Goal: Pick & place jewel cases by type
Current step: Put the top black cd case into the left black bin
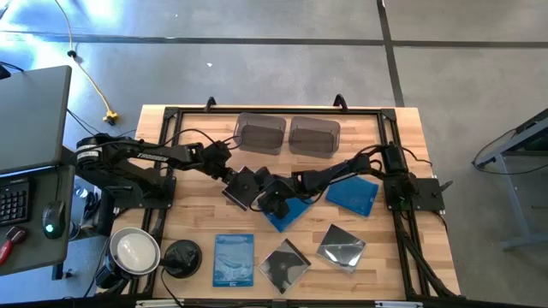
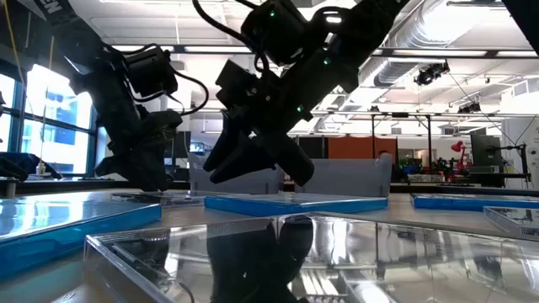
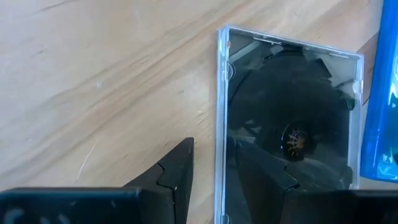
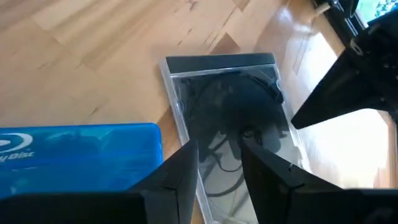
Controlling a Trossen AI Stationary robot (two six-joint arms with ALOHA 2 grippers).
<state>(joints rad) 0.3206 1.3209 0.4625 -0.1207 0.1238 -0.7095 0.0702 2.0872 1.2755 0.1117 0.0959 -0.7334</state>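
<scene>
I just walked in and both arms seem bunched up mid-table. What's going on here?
Both grippers are at one clear jewel case near the table's middle, beside a blue case. The left gripper straddles the case's edge with open fingers; the right gripper is over the same case, also open. Neither has lifted it. Both smoky tubs look empty, and the other cases lie loose on the wooden table.

My left gripper [image 3: 214, 168] hangs over the wooden table [image 3: 93, 81], fingers [image 3: 177, 177] parted astride the near edge of a clear jewel case [image 3: 289, 112] lying flat. Just beside its far side lies a blue case [image 3: 387, 106].
</scene>
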